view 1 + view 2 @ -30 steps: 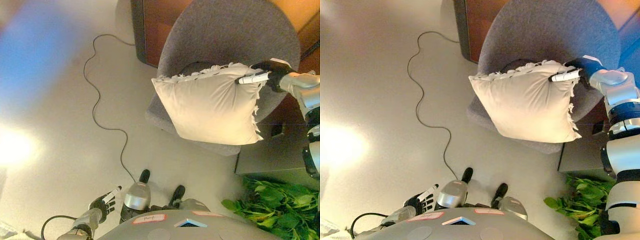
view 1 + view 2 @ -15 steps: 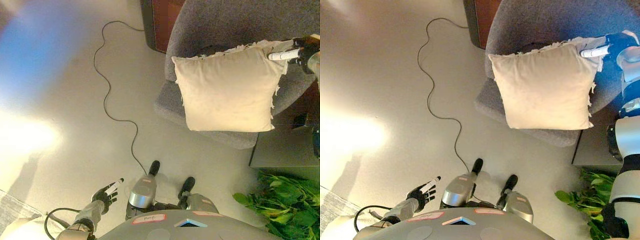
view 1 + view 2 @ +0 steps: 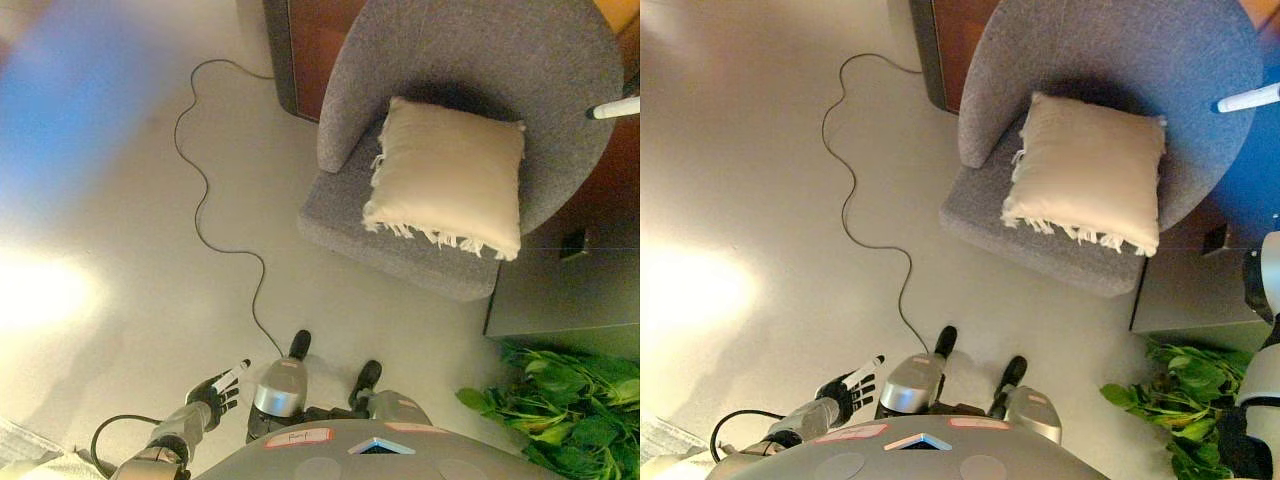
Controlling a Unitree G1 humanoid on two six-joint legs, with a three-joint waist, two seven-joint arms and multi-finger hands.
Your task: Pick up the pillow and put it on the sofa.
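Fingers of the left hand (image 3: 212, 393) spread and relaxed, holding nothing, low near the floor (image 3: 120, 250), well apart from the pillow (image 3: 450, 177). Thin dark cord (image 3: 200, 200) snakes over the floor between that hand and the sofa (image 3: 470, 60). Green plant (image 3: 560, 410) just right of the sofa's front corner. Pillow lies flat on the sofa seat, fringe edge forward. Right hand (image 3: 612, 108) only a white fingertip at the sofa's right edge, clear of the pillow; fingers' state cannot tell.
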